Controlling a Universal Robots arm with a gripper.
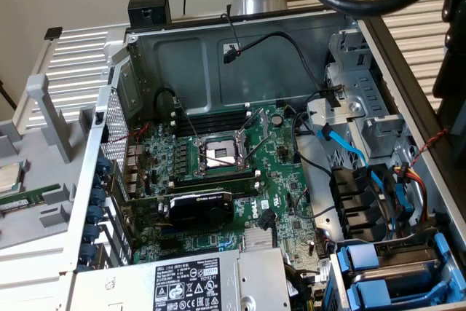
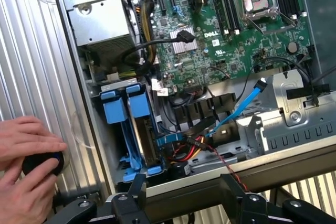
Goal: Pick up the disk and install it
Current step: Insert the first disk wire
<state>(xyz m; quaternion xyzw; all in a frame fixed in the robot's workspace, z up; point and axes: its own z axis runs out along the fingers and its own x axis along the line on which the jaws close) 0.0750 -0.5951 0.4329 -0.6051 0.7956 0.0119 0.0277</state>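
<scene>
A hand (image 2: 26, 140) grips a round black object (image 2: 43, 164) by the ribbed metal panel (image 2: 31, 51). Two blue plastic drive trays (image 2: 139, 106) sit in the steel chassis (image 2: 273, 157); you can't tell which holds the disk. Jaws spread wide, empty.

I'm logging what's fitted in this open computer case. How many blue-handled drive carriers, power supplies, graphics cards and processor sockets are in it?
Blue-handled drive carriers: 2
Power supply: 1
Graphics card: 1
Processor socket: 1
Total: 5
</scene>
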